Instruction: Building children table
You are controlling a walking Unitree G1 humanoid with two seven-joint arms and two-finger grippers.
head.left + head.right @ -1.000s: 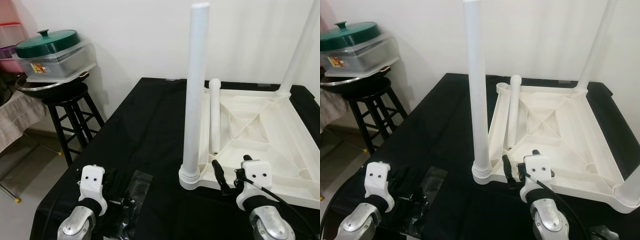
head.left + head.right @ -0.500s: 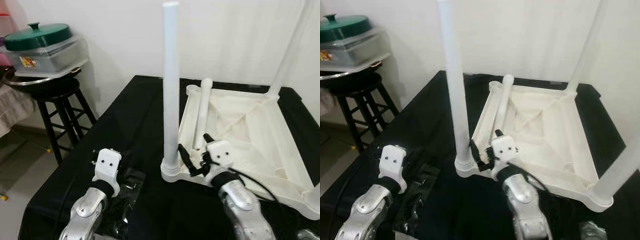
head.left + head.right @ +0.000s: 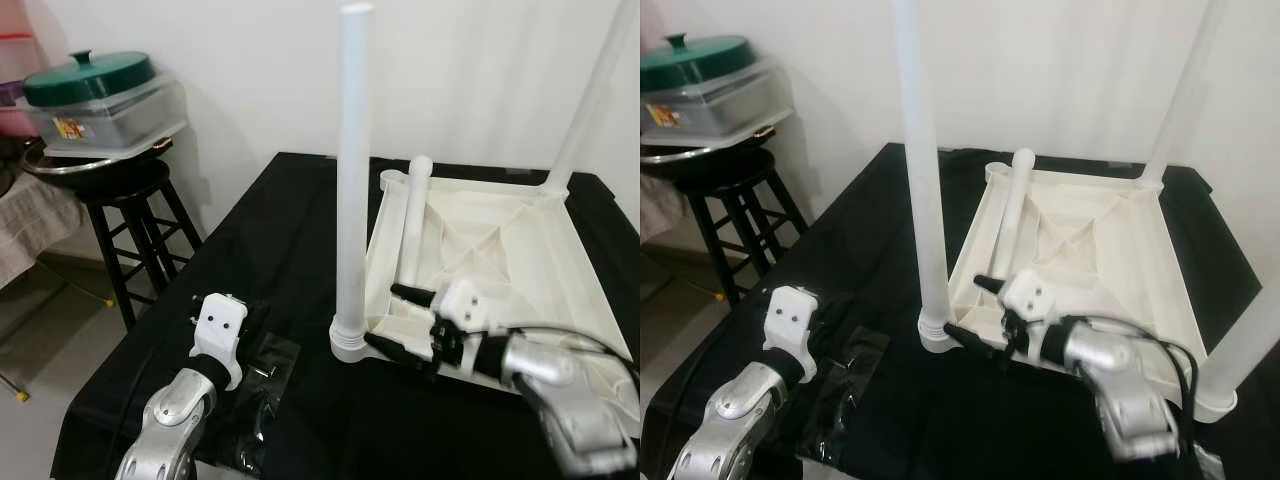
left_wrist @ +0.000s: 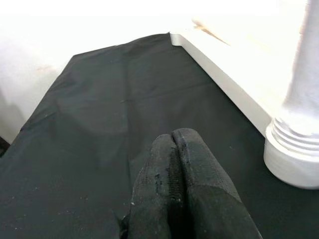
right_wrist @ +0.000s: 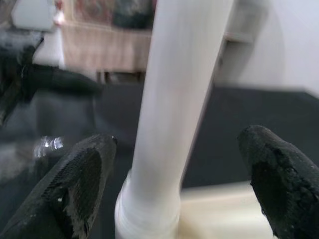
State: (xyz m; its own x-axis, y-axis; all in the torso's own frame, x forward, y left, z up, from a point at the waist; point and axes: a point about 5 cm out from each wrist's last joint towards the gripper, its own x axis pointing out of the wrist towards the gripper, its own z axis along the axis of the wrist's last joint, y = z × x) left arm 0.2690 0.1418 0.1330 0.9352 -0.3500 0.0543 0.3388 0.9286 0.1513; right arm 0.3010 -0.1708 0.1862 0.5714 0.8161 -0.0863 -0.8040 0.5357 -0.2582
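A white plastic tabletop (image 3: 520, 260) lies upside down on a black cloth. One white leg (image 3: 350, 180) stands upright in its near left corner, and another leg (image 3: 585, 100) stands at the far right corner. A loose leg (image 3: 412, 225) lies inside the tabletop. My right gripper (image 3: 383, 316) is open and points at the base of the near left leg. In the right wrist view that leg (image 5: 184, 99) stands between the two fingers (image 5: 79, 184). My left gripper (image 4: 182, 184) is shut and hovers low over the cloth, left of the leg's base.
A clear plastic bag (image 3: 265, 385) with small hardware lies on the cloth under my left arm. A black stool (image 3: 130, 210) at the left carries a pan and a plastic box with a green lid (image 3: 90, 80). A white wall stands behind.
The camera has shifted. My right gripper has swung leftward and slightly higher, so its open fingers now straddle the base of the near left leg. The left gripper has stayed shut but moved up a little.
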